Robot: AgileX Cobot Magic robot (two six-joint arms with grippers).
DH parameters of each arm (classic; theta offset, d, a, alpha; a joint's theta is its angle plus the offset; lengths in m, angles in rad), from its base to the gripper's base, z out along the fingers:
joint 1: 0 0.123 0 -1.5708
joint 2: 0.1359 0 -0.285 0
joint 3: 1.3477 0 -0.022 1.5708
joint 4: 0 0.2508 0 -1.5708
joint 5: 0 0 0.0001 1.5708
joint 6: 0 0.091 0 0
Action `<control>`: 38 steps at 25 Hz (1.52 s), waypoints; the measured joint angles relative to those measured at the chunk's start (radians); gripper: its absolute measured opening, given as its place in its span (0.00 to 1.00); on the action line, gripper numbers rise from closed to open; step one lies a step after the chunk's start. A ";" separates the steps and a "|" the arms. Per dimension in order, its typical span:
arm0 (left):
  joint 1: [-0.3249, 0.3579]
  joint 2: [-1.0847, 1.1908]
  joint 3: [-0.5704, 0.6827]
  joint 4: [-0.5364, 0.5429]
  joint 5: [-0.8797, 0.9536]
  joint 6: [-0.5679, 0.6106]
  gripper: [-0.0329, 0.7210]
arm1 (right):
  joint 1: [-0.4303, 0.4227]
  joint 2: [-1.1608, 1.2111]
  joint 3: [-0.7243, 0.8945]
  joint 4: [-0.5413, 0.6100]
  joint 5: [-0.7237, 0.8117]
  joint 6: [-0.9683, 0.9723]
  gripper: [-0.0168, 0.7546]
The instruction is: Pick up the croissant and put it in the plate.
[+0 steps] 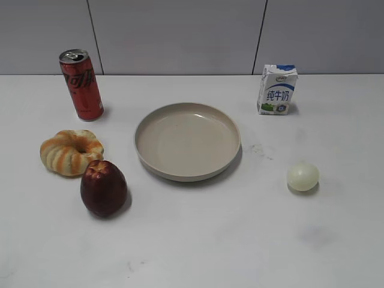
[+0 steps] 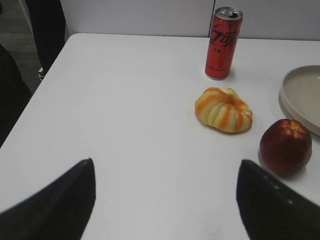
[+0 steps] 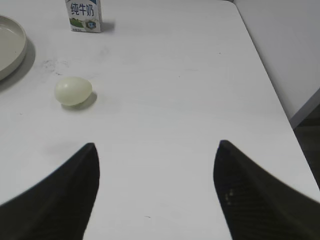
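Observation:
The croissant point(image 1: 71, 152), a tan ring with orange-brown stripes, lies on the white table at the left; it also shows in the left wrist view point(image 2: 223, 109). The beige plate point(image 1: 150, 160) sits empty in the middle of the table; its rim shows in the left wrist view point(image 2: 289, 98) and in the right wrist view point(image 3: 19, 49). My left gripper point(image 2: 165, 162) is open and empty, well short of the croissant. My right gripper point(image 3: 156, 145) is open and empty over bare table. Neither gripper shows in the exterior view.
A dark red apple point(image 1: 103, 188) sits just in front of the croissant. A red soda can point(image 1: 81, 84) stands behind it. A milk carton point(image 1: 277, 89) stands at the back right. A small pale ball point(image 1: 303, 177) lies right of the plate.

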 joint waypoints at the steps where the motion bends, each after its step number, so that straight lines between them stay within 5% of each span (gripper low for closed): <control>1: 0.000 0.000 0.000 0.000 0.000 0.000 0.93 | 0.000 0.000 0.000 0.000 0.000 0.000 0.72; 18: 0.000 0.080 -0.012 -0.028 -0.003 0.000 0.90 | 0.000 0.000 0.000 0.000 0.000 0.000 0.72; 28: -0.022 0.619 -0.156 -0.028 -0.321 0.000 0.94 | 0.000 0.000 0.000 0.000 0.000 0.000 0.72; 38: -0.042 1.242 -0.429 -0.143 -0.347 0.122 0.94 | 0.000 0.000 0.000 0.000 0.000 0.000 0.72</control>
